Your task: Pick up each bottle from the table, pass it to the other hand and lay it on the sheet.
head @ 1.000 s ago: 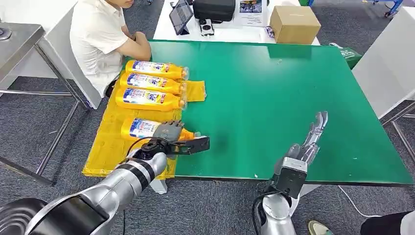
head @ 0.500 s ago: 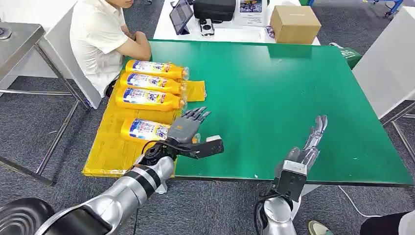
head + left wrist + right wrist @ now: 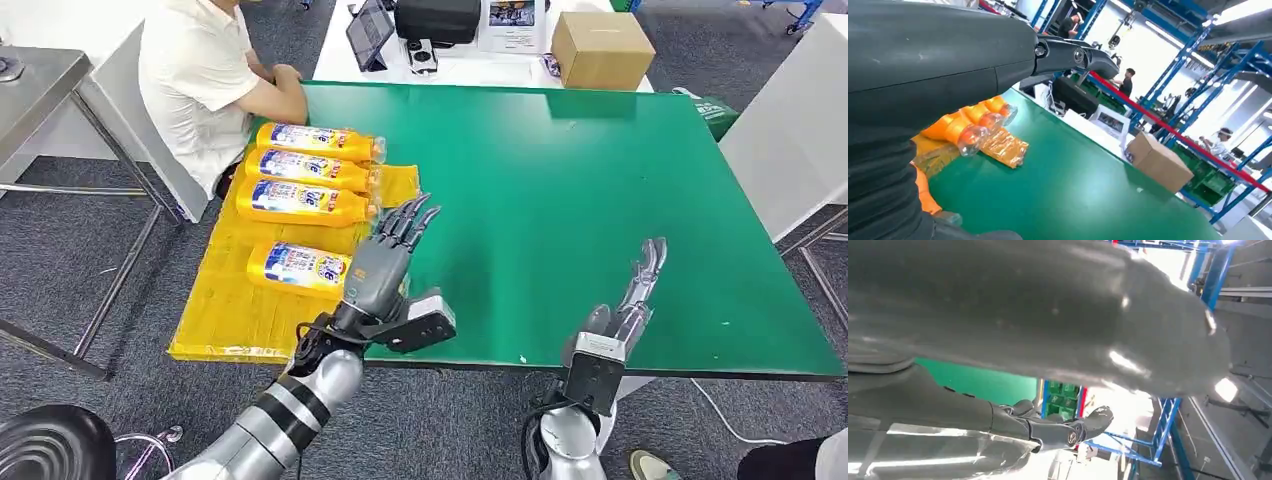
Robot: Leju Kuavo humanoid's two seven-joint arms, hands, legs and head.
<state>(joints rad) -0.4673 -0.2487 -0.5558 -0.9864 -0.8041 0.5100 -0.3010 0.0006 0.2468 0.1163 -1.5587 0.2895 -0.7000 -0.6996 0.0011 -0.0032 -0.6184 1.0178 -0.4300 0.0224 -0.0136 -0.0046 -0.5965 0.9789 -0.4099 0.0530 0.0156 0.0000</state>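
Bottles [image 3: 300,195] lie on the yellow sheet [image 3: 225,300] at the bench's [image 3: 600,200] nine-o'clock edge. Both robot hands, left [image 3: 385,265] and right [image 3: 635,290], hover empty, fingers apart, over green at six o'clock.

Glossy orange plastic bottles [image 3: 312,202] lie on a crinkly yellow sheet [image 3: 225,300]; the green table [image 3: 600,200] looks matt, smooth.

Green table [image 3: 600,200] fills the middle of the room. Person in a white shirt [image 3: 200,80] sits at its far left corner, arm resting on the edge. Behind it, a white table [image 3: 470,68] carries a cardboard box [image 3: 602,48], a propped tablet [image 3: 370,32], a black case [image 3: 437,18], a small dark device [image 3: 422,55] and a printed card [image 3: 512,22]. Steel table [image 3: 35,85] at far left. Grey carpet [image 3: 60,270] underfoot. Blue racking [image 3: 1173,75] with people [image 3: 1128,80] standing beyond.
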